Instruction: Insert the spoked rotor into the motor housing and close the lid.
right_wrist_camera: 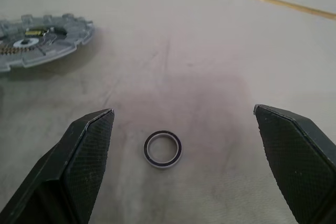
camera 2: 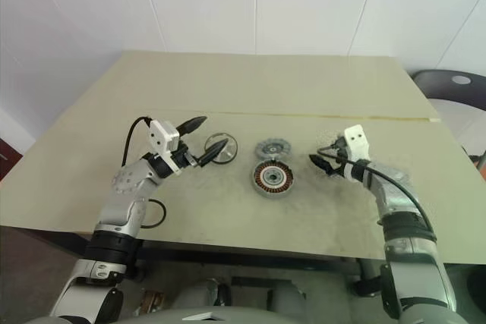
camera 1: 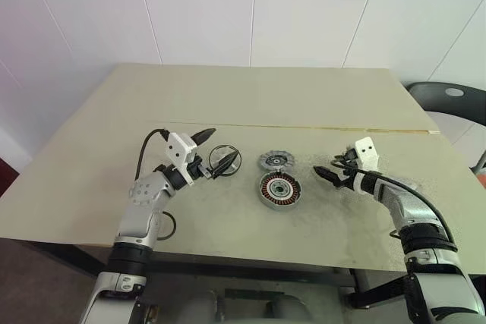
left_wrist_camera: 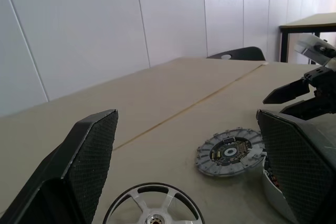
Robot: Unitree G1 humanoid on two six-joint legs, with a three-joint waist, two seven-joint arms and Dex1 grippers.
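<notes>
Worktop (camera 1: 250,104), beige, with a thin seam running across it. Housing (camera 1: 279,190) lies flat near the middle, coppery windings up, silvery centre showing. Lid (camera 1: 275,160) lies flat just behind it, on the wall side, close to touching or touching; cannot tell which. Rotor (camera 1: 225,161) lies flat to the left of the lid, apart from it, thin dark ring with pale spokes.

Left claw (camera 1: 215,149) released, fingers spread wide, reaching in from the left. One finger stands on the wall side of the rotor, the other over its near edge; neither touches the ring. In the left wrist view the rotor (left_wrist_camera: 152,205) sits low between the two fingers, lid (left_wrist_camera: 230,151) beyond.

Right claw (camera 1: 325,172) released, holding nothing, to the right of the housing and apart from it, pointing left and downward. In its wrist view a small ring (right_wrist_camera: 163,149), dark rim and pale inner face, lies on the worktop between the spread fingers, untouched.
</notes>
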